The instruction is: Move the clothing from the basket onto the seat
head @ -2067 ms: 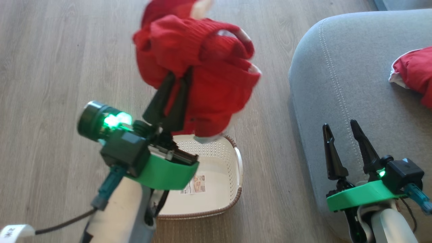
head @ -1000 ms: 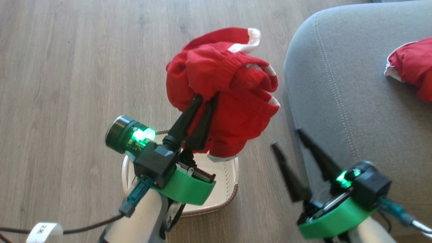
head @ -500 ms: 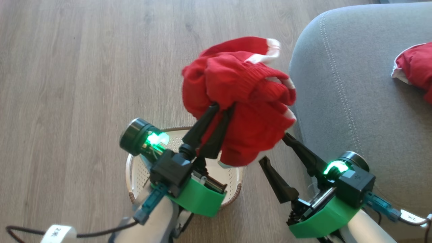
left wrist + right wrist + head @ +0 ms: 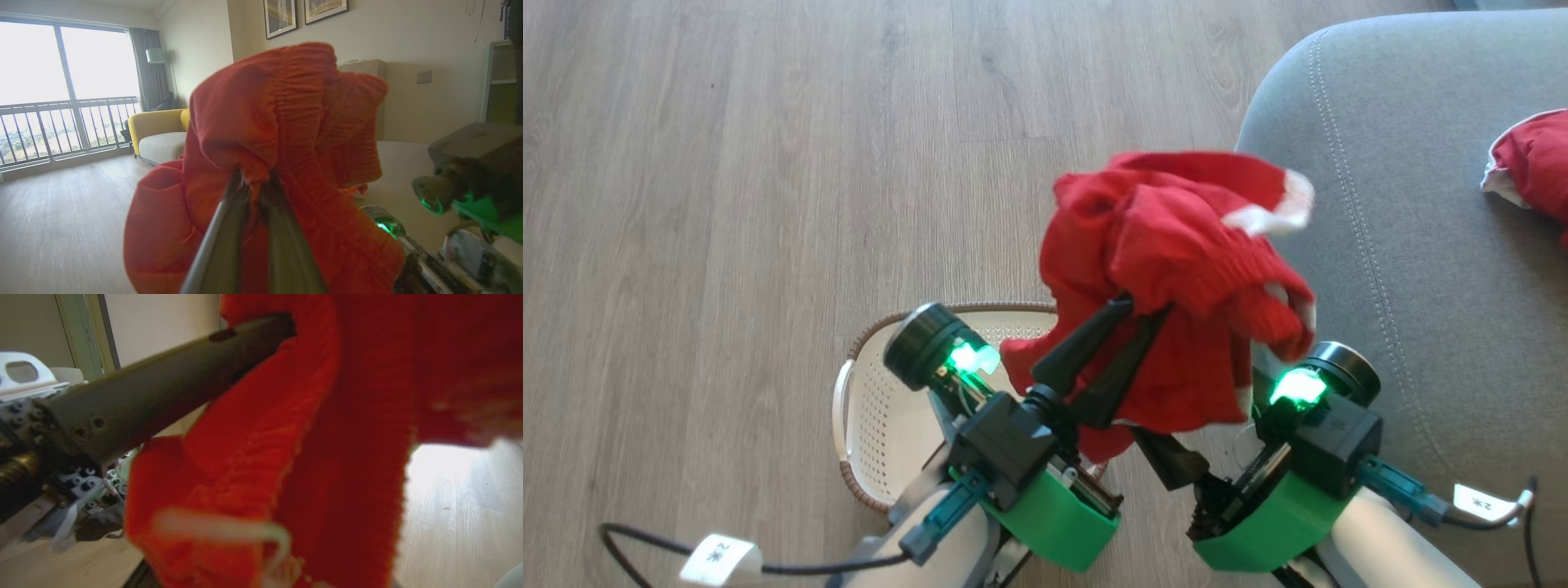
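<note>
Head view: the basket (image 4: 849, 392) sits on the wooden floor (image 4: 768, 204) under the left arm. On the seat (image 4: 1405, 286) at right lies a second garment (image 4: 1531, 171). The held garment (image 4: 1176, 245), bunched red with white trim, hangs between basket and seat, pinched by the left gripper (image 4: 1143, 310). The right gripper (image 4: 1205, 437) is spread wide beneath it.

Left wrist view: its fingers (image 4: 220, 245) clamp a ribbed fold.

Right wrist view: red cloth hangs close.

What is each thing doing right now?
Bright red fabric garment with white trim, lifted and bunched.
Left gripper, shut on the lifted garment.
Right gripper, open, fingertips hidden beneath that garment.
Small cream perforated plastic basket, upright on the floor, visible part empty.
Large grey fabric seat, mostly uncovered.
Second red fabric garment, lying on that seat.
</note>
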Controlling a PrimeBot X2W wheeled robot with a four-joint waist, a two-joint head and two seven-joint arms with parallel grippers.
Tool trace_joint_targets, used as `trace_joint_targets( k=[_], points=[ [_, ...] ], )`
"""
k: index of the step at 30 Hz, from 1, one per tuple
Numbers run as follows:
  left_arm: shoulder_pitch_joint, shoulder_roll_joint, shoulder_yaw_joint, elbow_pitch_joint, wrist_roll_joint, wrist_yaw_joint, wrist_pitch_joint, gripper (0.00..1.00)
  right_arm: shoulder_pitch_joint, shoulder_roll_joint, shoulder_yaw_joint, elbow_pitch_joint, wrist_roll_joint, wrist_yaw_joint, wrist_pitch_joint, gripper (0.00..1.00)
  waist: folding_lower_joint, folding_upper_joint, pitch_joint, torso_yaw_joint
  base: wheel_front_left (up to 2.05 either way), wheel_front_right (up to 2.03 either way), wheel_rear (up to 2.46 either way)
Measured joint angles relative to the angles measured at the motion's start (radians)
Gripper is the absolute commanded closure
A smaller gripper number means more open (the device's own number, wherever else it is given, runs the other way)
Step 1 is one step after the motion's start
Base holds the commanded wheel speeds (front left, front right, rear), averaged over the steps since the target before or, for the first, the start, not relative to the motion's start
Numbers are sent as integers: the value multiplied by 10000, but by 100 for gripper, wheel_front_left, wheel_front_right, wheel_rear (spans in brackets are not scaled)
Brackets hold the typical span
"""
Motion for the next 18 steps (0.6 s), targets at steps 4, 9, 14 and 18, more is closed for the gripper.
trace_joint_targets(
  k=[4, 9, 14, 18],
  points=[
    [2, 2, -247, 119, -61, -169, 0, 100, -148, -4, 92, 159, -188, 0, 0, 0, 0, 0, 18, 35, 0, 0, 0],
    [2, 4, -364, 270, -105, -180, 0, 100, -165, 123, 98, 360, -581, 0, 0, 56, 0, 0, 32, 103, 0, 0, 0],
    [2, 4, -380, 291, -151, -253, 0, 100, -162, 435, -454, 391, -644, 0, 0, 100, 0, 0, 50, 144, 0, 0, 0],
    [1, 4, -347, 330, -146, -268, 0, 100, -148, 704, -903, 320, -732, 0, 0, 100, 0, 0, 85, 143, 0, 0, 0]
  ],
)
